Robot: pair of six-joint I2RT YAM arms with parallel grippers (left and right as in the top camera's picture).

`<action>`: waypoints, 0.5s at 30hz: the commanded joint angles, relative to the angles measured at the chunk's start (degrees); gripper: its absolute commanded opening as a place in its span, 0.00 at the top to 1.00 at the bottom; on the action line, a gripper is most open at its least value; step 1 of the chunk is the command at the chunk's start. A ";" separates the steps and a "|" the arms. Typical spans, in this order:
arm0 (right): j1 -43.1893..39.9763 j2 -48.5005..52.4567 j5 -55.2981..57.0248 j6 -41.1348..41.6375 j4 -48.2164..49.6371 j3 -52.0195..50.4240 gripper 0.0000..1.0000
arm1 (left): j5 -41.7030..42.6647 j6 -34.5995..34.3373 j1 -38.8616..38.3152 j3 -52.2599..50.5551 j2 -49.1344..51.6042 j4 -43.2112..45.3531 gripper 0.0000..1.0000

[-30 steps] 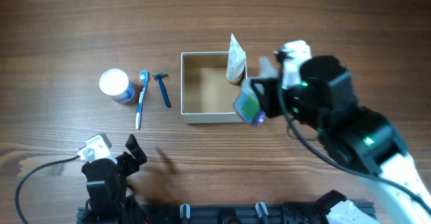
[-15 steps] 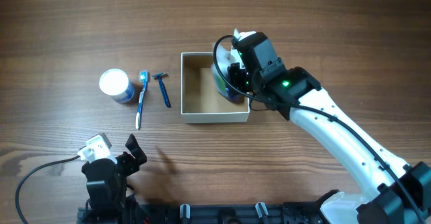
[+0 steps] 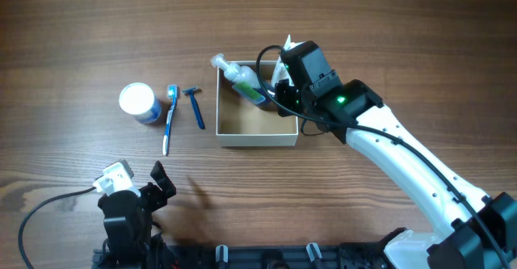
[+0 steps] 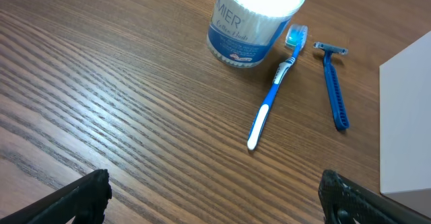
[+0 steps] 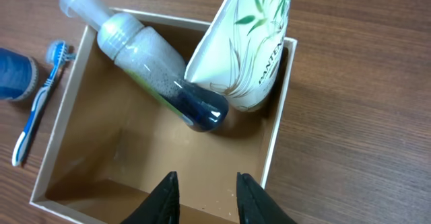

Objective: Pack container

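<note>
Leaning clear plastic bottle (image 5: 155,83) in square cardboard container (image 5: 168,160) | right claw (image 5: 205,183) parted | left claw (image 4: 214,183) spread

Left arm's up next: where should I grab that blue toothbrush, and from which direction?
Grip the toothbrush low on its handle, near the white end, bringing the left gripper straight down, jaws across its width. It lies flat, head beside the jar, razor alongside; that end looks freest.
</note>
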 commanded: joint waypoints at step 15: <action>6.43 -5.62 -2.32 -11.37 -2.49 8.33 0.50 | 0.46 0.74 0.15 -0.68 -0.52 0.13 0.00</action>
